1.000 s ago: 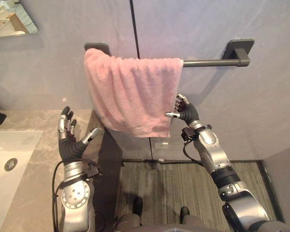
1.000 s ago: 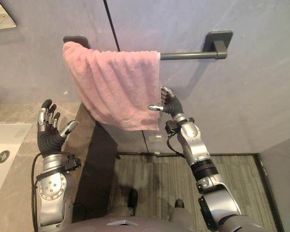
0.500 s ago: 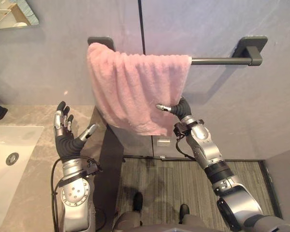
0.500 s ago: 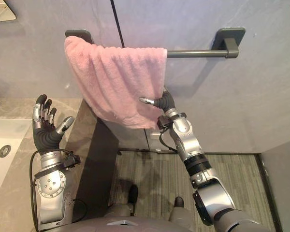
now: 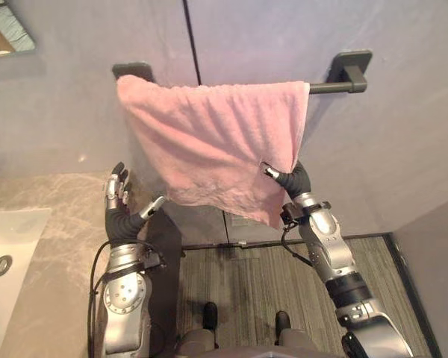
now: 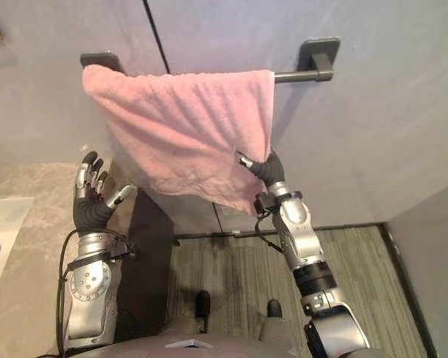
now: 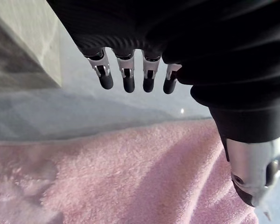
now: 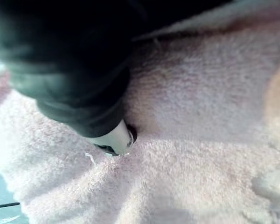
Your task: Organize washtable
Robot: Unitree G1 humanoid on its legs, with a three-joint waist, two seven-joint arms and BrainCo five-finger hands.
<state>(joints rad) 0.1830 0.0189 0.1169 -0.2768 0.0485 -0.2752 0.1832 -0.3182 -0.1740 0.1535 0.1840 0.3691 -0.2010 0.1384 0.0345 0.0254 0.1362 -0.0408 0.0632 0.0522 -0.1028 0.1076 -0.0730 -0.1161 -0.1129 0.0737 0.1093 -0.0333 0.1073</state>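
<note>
Between thumb and hidden fingers of right hand [image 5: 291, 180], towel [image 5: 209, 145] edge sits pinched; advise drawing it level along rail [image 5: 330, 87] above hand; left hand [image 5: 119, 216] released, idle.

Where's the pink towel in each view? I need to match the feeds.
Left eye view: pink towel hangs centre, over the dark rail.
Right eye view: towel likewise centre, over the rail.
Left wrist view: towel beyond the left hand.
Right wrist view: towel against the right hand.
Shared landmark: right hand pinching the towel's right edge.
</note>
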